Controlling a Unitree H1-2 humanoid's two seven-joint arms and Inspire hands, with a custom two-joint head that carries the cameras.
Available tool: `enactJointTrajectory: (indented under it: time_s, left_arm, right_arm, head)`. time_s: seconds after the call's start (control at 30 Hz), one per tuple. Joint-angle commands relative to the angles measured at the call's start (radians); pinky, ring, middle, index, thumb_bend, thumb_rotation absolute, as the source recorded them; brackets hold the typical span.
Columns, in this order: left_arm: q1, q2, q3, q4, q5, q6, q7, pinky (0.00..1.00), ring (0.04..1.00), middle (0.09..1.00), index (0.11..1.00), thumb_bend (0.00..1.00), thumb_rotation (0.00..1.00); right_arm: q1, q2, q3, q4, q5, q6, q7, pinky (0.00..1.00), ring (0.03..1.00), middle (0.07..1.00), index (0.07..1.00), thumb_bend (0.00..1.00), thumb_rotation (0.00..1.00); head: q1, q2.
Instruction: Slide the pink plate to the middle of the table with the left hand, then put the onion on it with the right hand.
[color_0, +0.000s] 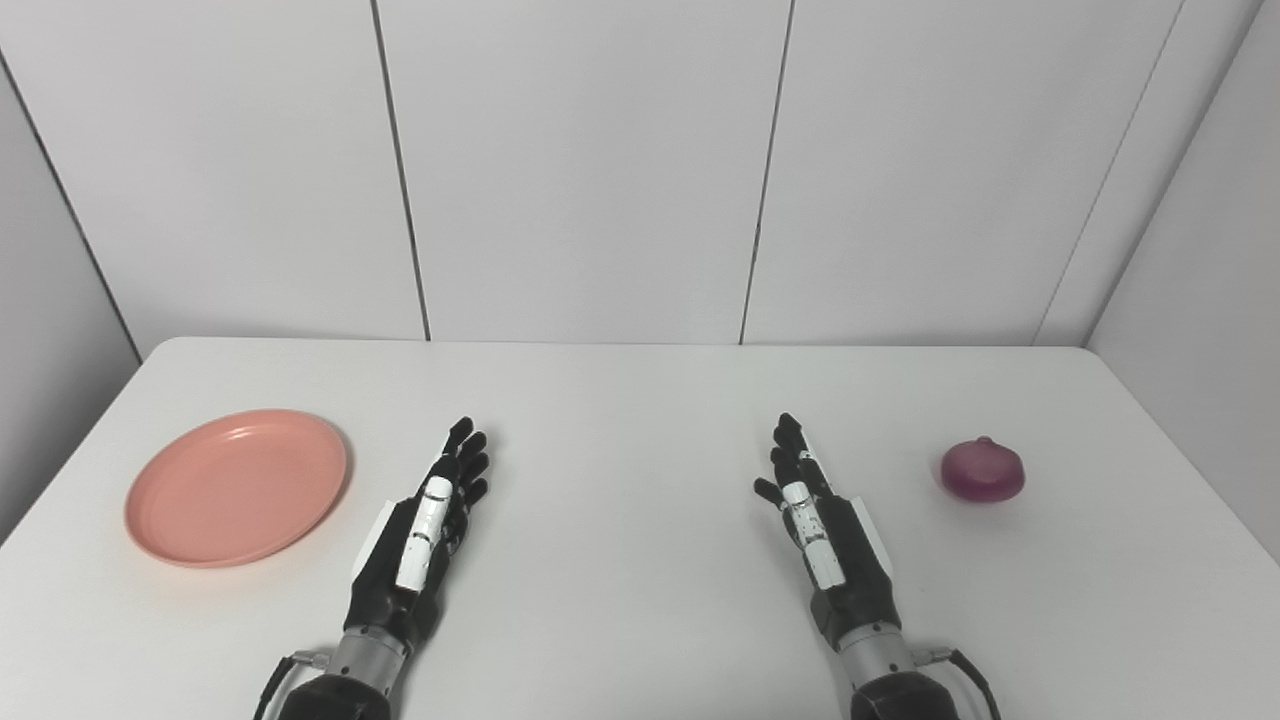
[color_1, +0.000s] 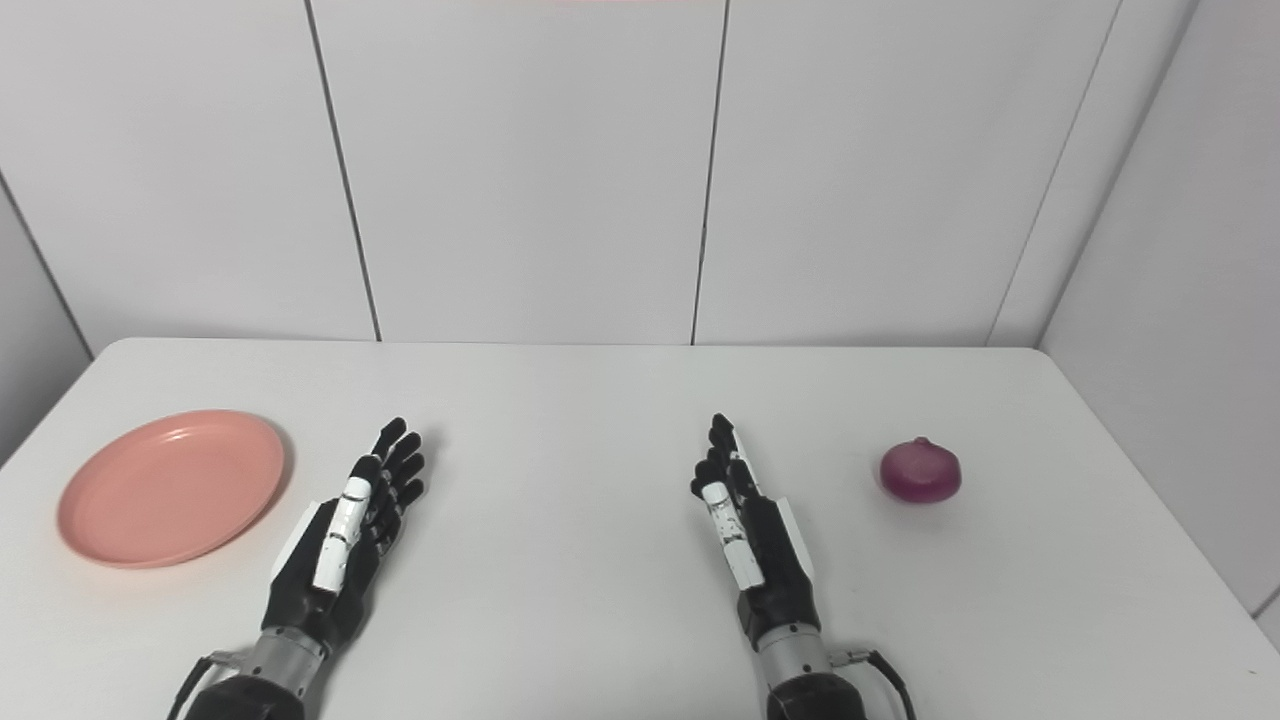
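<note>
Nothing looks begun: both the left hand (color_0: 425, 530) and right hand (color_0: 825, 530) hover empty with fingers extended, the pink plate (color_0: 237, 487) sits lower left, the onion (color_0: 983, 469) far right, so the left must reach leftward first.

Paired head cameras, looking down, same table (color_0: 640, 620)

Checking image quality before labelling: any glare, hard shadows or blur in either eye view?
Left eye view: even, soft light; the pink plate shows a faint sheen, the onion looks slightly soft. Right eye view: both hands, left hand and right hand, cast only weak shadows on the table; no strong glare.
</note>
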Motion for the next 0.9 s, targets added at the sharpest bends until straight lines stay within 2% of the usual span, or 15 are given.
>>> enactJointTrajectory:
  time_s: [0.0,0.13,0.23,0.37,0.5,0.63,0.73,0.87]
  left_arm:
    - [0.0,0.0,0.002,0.012,-0.003,-0.011,-0.001,1.0,1.0,1.0,1.0,0.5,1.0]
    - [-0.005,-0.003,0.006,0.037,-0.006,-0.027,-0.002,1.0,1.0,1.0,1.0,0.51,1.0]
    - [-0.005,-0.003,0.002,0.032,-0.002,-0.034,-0.004,1.0,1.0,1.0,1.0,0.5,1.0]
    - [-0.002,-0.004,0.001,0.027,0.011,-0.036,0.007,1.0,1.0,1.0,1.0,0.49,1.0]
    - [-0.005,-0.01,0.007,0.028,0.011,-0.035,0.019,1.0,1.0,1.0,1.0,0.48,1.0]
    - [-0.013,-0.014,0.012,0.037,0.014,-0.033,0.033,1.0,1.0,1.0,1.0,0.49,1.0]
    - [-0.014,-0.015,0.011,0.036,0.016,-0.031,0.042,1.0,1.0,1.0,1.0,0.49,1.0]
    - [-0.01,-0.012,0.006,0.035,0.013,-0.045,0.032,1.0,1.0,1.0,1.0,0.48,1.0]
  right_arm:
    - [0.004,-0.002,-0.009,0.01,0.008,-0.005,0.0,1.0,1.0,1.0,1.0,0.63,0.88]
    - [0.0,-0.001,-0.012,0.015,0.036,-0.015,0.015,1.0,1.0,1.0,1.0,0.63,0.84]
    - [0.003,-0.005,-0.006,0.011,0.011,-0.005,0.002,1.0,1.0,1.0,1.0,0.66,0.85]
    - [0.006,-0.008,0.004,0.017,0.009,-0.038,0.012,1.0,1.0,1.0,1.0,0.6,0.89]
    - [0.012,-0.003,0.003,0.003,0.011,-0.011,0.006,1.0,1.0,1.0,1.0,0.6,0.89]
    - [0.01,0.003,0.0,0.006,0.018,-0.012,0.005,1.0,1.0,1.0,0.991,0.63,0.84]
    - [0.011,-0.006,0.008,0.005,0.013,-0.012,0.015,1.0,1.0,1.0,0.999,0.63,0.86]
    - [0.016,-0.009,0.014,0.003,0.024,-0.021,0.031,1.0,1.0,1.0,1.0,0.58,0.87]
  head:
    - [0.0,-0.003]
    - [-0.001,-0.009]
    - [0.002,-0.008]
    - [0.004,-0.008]
    - [0.003,-0.005]
    - [0.004,-0.014]
    - [0.003,-0.014]
    - [0.005,-0.011]
